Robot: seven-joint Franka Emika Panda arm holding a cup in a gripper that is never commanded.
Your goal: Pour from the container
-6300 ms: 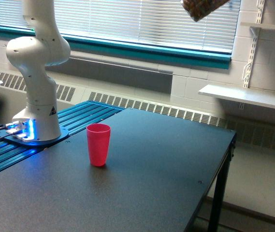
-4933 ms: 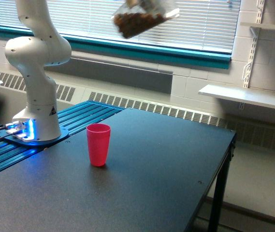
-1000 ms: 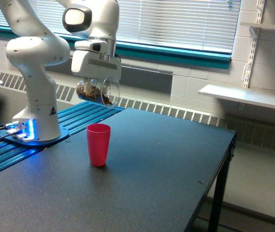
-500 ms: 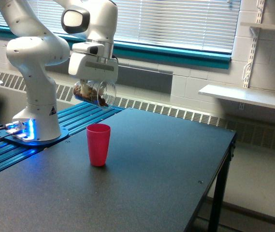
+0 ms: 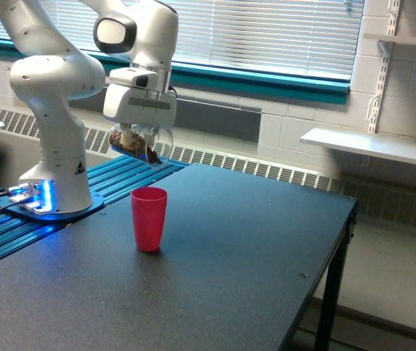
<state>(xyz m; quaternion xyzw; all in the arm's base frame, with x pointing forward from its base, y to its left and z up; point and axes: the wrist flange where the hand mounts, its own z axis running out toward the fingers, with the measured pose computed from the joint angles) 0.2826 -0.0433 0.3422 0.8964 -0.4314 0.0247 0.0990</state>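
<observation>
Matte black table (image 5: 251, 241); hand (image 5: 139, 136) grips tilted clear container (image 5: 140, 144), brown granules.

A dark, matte black table (image 5: 215, 278) with a faintly speckled top fills the lower part of the exterior view; its far corner sits at about 3 o'clock, with a black leg (image 5: 330, 300) dropping from it; one red cup (image 5: 149, 219) stands upright on the top, mouth up, at about 9 o'clock from the table's middle; at 9 o'clock from the cup, a blue ribbed panel (image 5: 61, 219) adjoins the table edge; the robot's white base (image 5: 54, 191) stands on it, lit blue low down.
</observation>
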